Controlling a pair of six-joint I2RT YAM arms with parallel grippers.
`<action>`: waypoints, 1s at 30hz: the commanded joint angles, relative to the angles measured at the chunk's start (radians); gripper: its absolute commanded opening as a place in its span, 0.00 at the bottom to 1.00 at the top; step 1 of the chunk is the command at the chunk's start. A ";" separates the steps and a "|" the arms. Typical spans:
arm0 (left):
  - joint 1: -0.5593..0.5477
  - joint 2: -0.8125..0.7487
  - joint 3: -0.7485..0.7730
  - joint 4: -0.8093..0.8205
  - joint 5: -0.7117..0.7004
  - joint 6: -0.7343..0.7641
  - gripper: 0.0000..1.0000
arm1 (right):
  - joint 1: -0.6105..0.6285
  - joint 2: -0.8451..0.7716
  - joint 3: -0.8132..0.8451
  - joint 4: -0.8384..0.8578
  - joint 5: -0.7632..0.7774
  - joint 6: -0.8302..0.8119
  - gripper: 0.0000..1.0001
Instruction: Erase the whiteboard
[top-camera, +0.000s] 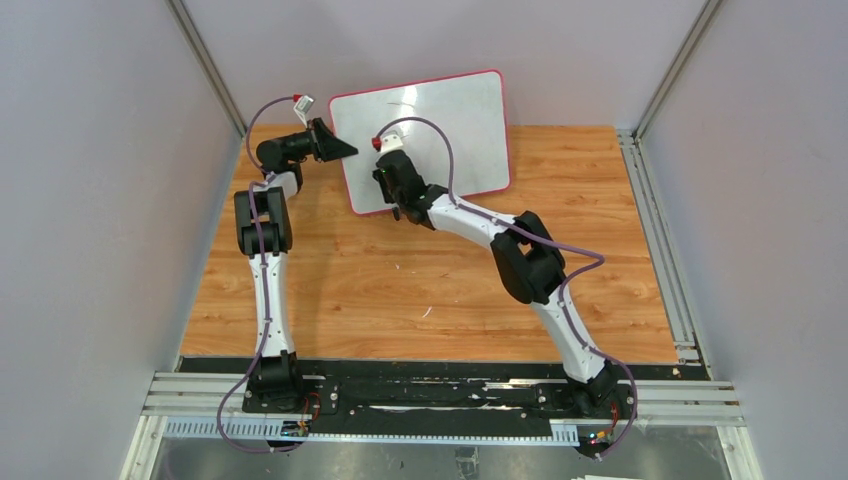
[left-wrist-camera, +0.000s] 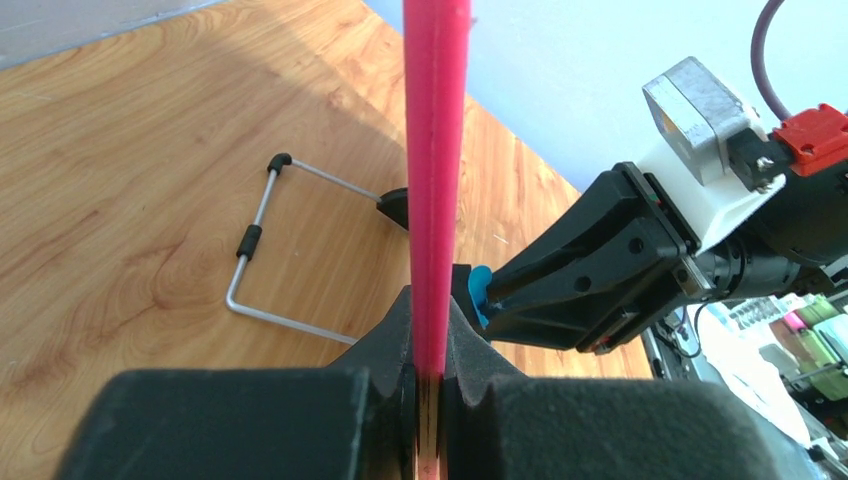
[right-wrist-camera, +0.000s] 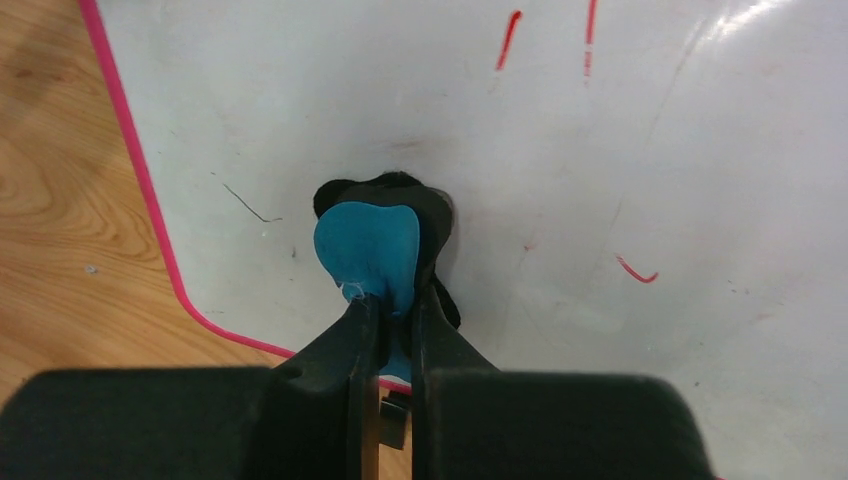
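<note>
The whiteboard stands propped at the far side of the table. The left gripper is clamped on its pink edge; the right gripper pinches a blue eraser against its face.

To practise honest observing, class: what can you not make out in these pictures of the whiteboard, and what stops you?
Top view: the eraser is hidden behind the right gripper; the red marks on the whiteboard are too small to see.
Left wrist view: the whiteboard is edge-on, so its face is hidden.
Right wrist view: the picture's edges cut off the whiteboard's top and right side, so remaining writing cannot be counted.
</note>
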 joint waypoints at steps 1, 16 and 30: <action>-0.006 0.031 -0.001 0.062 0.055 0.041 0.00 | -0.094 -0.065 -0.068 -0.046 0.043 -0.031 0.01; -0.006 0.029 -0.003 0.061 0.057 0.043 0.00 | -0.239 -0.233 -0.196 -0.016 0.077 -0.065 0.01; -0.008 0.029 -0.002 0.061 0.058 0.042 0.00 | -0.192 -0.016 0.194 -0.039 -0.120 0.030 0.01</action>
